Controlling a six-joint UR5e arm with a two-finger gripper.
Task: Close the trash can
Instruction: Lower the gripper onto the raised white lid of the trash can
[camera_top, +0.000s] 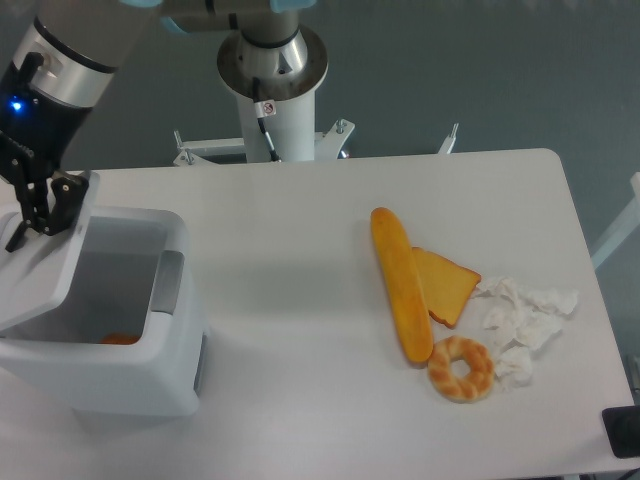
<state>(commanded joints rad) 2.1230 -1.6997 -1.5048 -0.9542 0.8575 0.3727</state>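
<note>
The white trash can (120, 375) stands at the table's left edge with its opening still showing and an orange item (120, 339) at the bottom. Its flat white lid (42, 272) leans over the left part of the opening, about halfway down. A grey latch tab (167, 283) sits on the can's right rim. My gripper (40, 212) comes in from the upper left, its black fingers (66, 198) pressed against the lid's raised top edge. The fingers are open and hold nothing.
A baguette (401, 283), a toast slice (448, 285), a bagel (461, 368) and crumpled white paper (525, 325) lie on the right half of the table (290, 290). The arm's base post (272, 90) stands behind the far edge.
</note>
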